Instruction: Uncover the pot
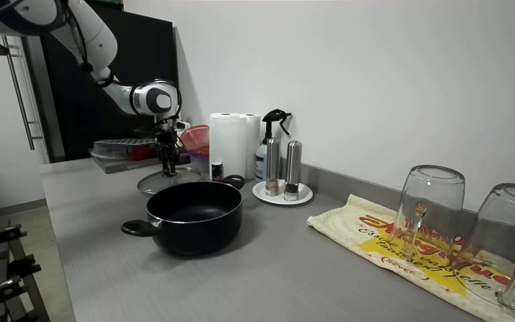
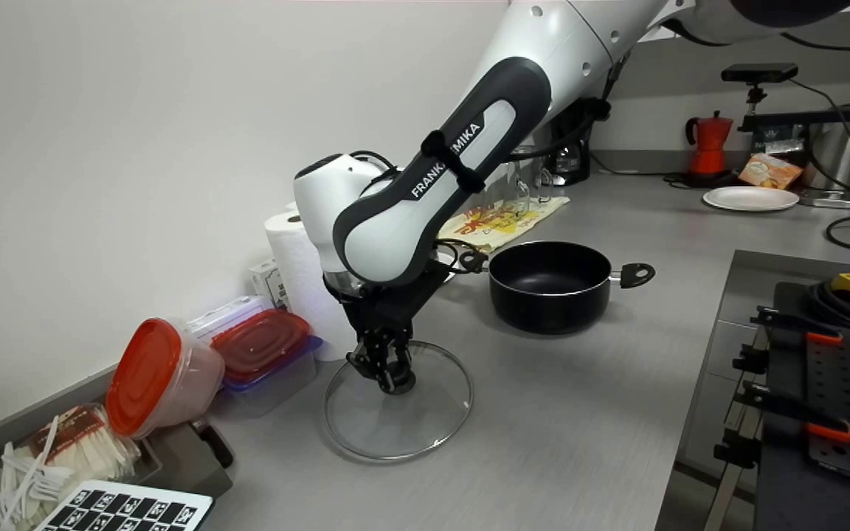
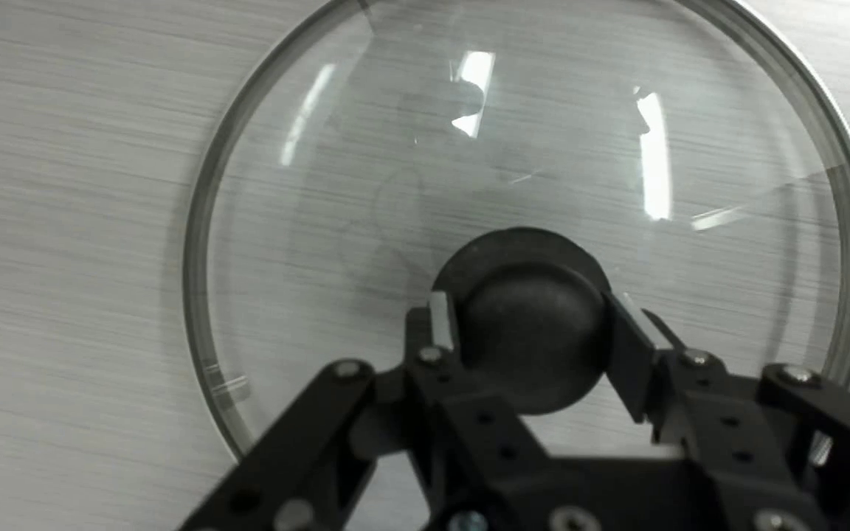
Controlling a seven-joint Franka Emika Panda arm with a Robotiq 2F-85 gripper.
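Well, the black two-fingered gripper [image 3: 533, 332] was clamped across the round black knob [image 3: 533, 346], just below and right of centre in the wrist view! Around that knob spread the clear, metal-rimmed glass lid [image 2: 410, 429], lower centre of an exterior view, apart from the wide black pot [image 2: 549, 313], which stood open right of centre. Was the lid resting on the grey countertop [image 2: 550, 413] or just above? Couldn't tell. Stiff, fairly light, slippery and breakable, that glass, I judged; the knob looked the surest hold.
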